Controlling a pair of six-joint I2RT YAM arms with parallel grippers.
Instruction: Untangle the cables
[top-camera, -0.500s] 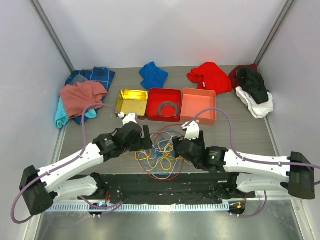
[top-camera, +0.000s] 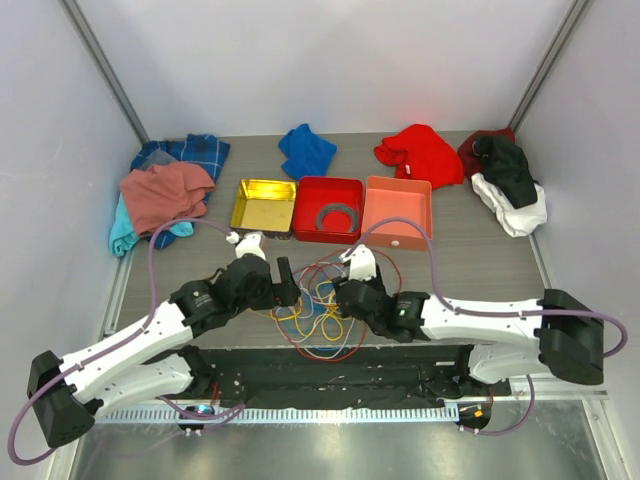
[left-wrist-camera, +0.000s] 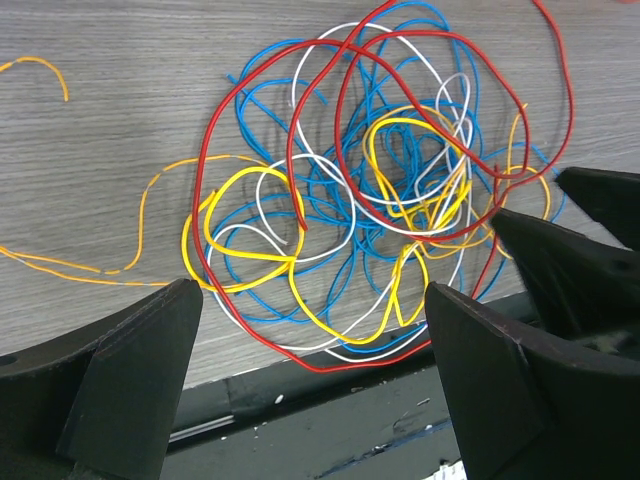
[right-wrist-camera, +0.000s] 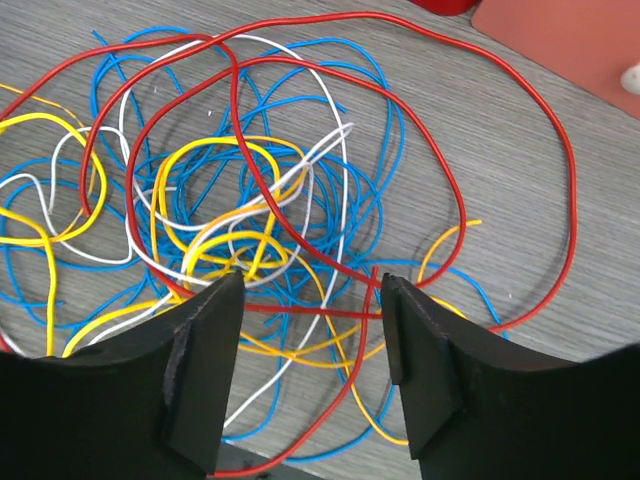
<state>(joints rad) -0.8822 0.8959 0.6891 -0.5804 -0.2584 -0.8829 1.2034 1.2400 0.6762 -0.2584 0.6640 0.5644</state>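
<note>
Cables (top-camera: 318, 308) lie in one loose tangle on the desk (top-camera: 480, 262), at the middle of its near edge, between the two arms.

The left gripper (top-camera: 287, 279) hangs just over the left side of the heap. Its wrist view shows the jaws spread wide, one to each side of the tangle and nothing between them. The right gripper (top-camera: 340, 299) is over the right side of the heap, close to the left one. Its jaws stand apart too, though with a narrower gap, and they clamp nothing. Strands pass under the gap, but whether the fingertips touch them cannot be told.

In the left wrist view a red cable (left-wrist-camera: 268, 90) runs in big loops around and across the pile. A yellow cable (left-wrist-camera: 245, 255) curls in smaller loops nearer the middle. A blue cable (left-wrist-camera: 335, 215) fills the centre with many crossings, and a white cable (left-wrist-camera: 330, 35) arcs over the top. A thin orange cable (left-wrist-camera: 150, 190) strays out of the pile toward the left edge.

Beyond the tangle, toward the far edge, three trays sit side by side: a yellow tray (top-camera: 264, 205), a red tray (top-camera: 310, 228) holding a flat grey ring (top-camera: 338, 216), and a salmon tray (top-camera: 398, 205). Crumpled cloths lie along the far edge and in both far corners.
</note>
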